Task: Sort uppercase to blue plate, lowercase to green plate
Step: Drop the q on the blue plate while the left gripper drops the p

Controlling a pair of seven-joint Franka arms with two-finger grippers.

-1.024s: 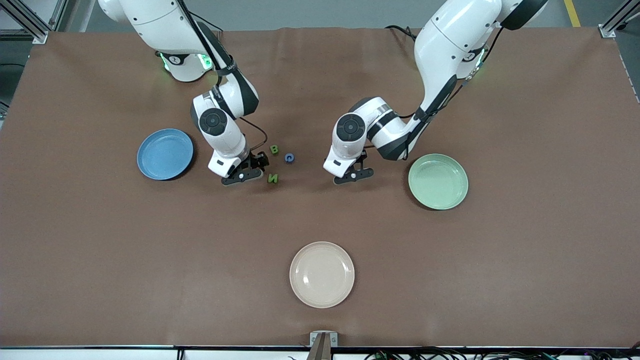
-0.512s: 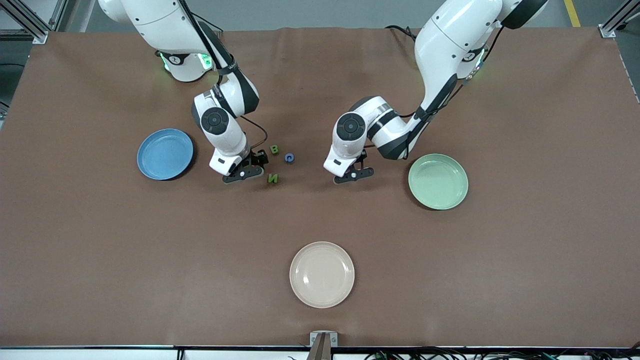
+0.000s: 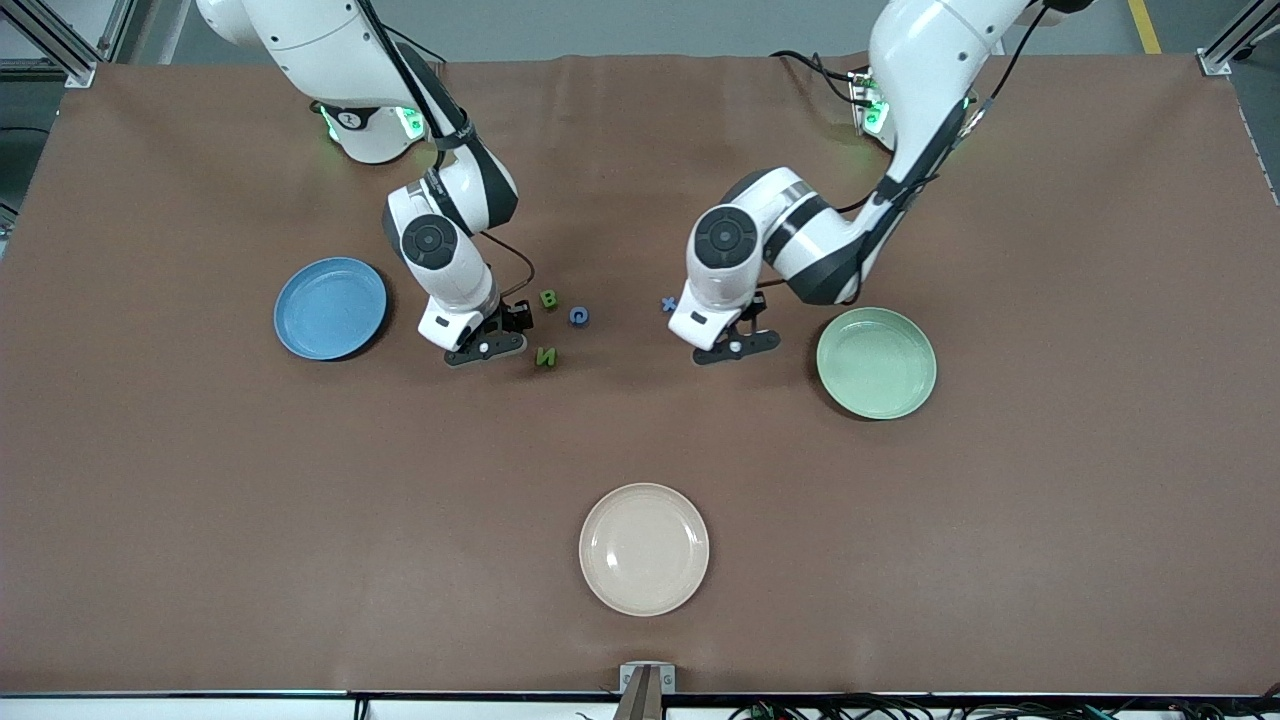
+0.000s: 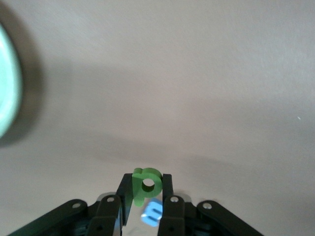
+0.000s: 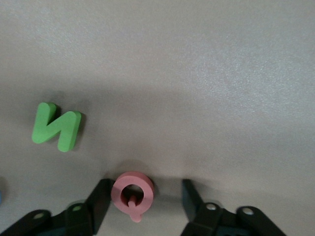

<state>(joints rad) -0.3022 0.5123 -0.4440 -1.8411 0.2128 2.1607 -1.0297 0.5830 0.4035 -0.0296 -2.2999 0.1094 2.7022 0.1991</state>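
My left gripper is shut on the green p and holds it well above the table, between the blue x and the green plate. The blue m lies on the table under that gripper. My right gripper is open and low at the table, its fingers on either side of the pink Q, which lies flat close to one finger. The green N, green B and blue G lie beside it. The blue plate holds nothing. The fourth small letter is out of view.
A cream plate lies near the front camera, mid-table. The green plate's rim shows at the edge of the left wrist view. The green N also shows in the right wrist view, close to the Q.
My left arm has moved toward the green plate with the p in its gripper, uncovering the blue x. My right gripper has hardly moved.
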